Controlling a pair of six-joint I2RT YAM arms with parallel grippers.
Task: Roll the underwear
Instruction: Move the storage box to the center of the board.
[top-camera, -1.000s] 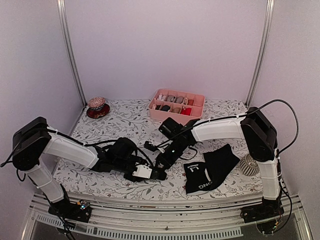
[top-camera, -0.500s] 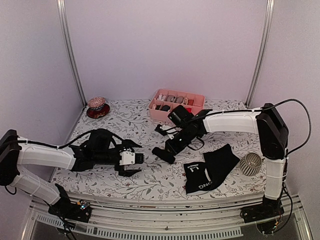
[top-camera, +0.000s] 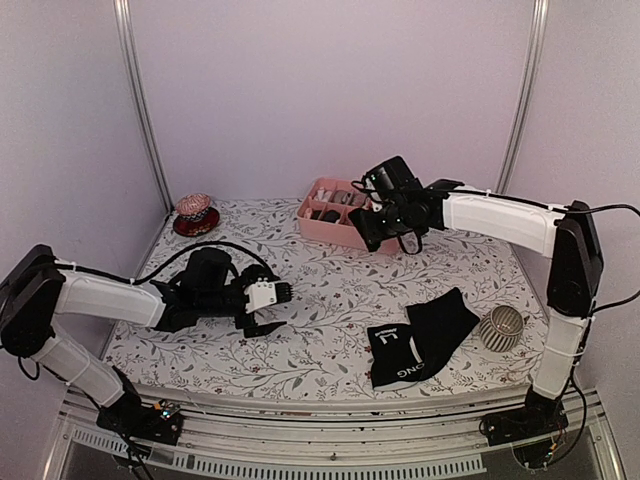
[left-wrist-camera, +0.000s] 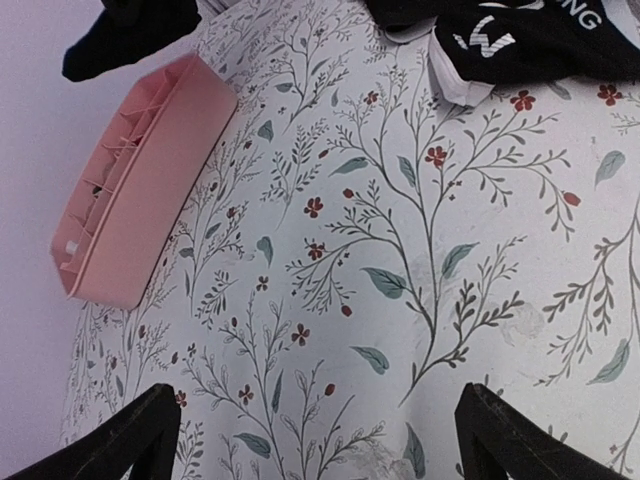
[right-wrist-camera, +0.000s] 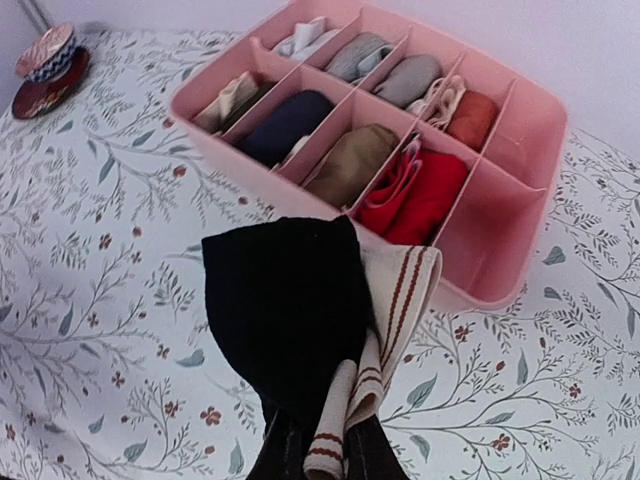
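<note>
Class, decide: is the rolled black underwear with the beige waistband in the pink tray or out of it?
Out: the right end effector grips the underwear in front of the tray, in no compartment.

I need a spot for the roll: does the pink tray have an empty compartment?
Yes, the tray has a corner compartment beside the red bundle that shows only bare pink floor.

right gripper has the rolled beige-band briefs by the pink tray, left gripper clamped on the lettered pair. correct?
No. The left gripper is open and empty; the lettered pair lies on the table, per top external view. The right gripper holds the beige-band briefs.
</note>
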